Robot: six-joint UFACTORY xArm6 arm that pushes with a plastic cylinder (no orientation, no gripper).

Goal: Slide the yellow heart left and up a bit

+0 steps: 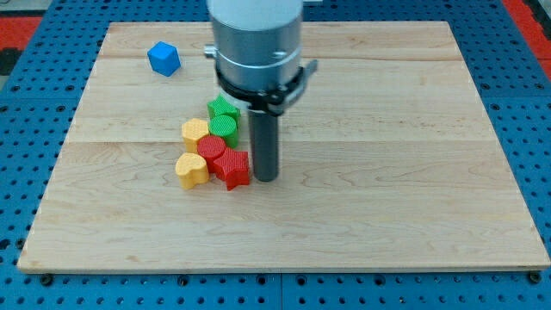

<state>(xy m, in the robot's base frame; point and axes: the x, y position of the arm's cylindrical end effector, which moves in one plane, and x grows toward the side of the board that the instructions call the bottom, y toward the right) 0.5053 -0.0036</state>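
The yellow heart [191, 169] lies at the lower left of a tight cluster of blocks near the board's middle. Touching it on the right is a red round block [211, 150], with a red star [233, 167] just beyond. Above it sits a second yellow block [195, 133]. A green round block [225, 128] and a green star [223, 108] sit at the cluster's top. My tip [266, 178] rests on the board just right of the red star, on the far side of the cluster from the yellow heart.
A blue cube [163, 58] stands alone near the board's top left. The wooden board [413, 189] lies on a blue perforated surface. The arm's grey cylinder [256, 43] hangs over the top middle and hides the board behind it.
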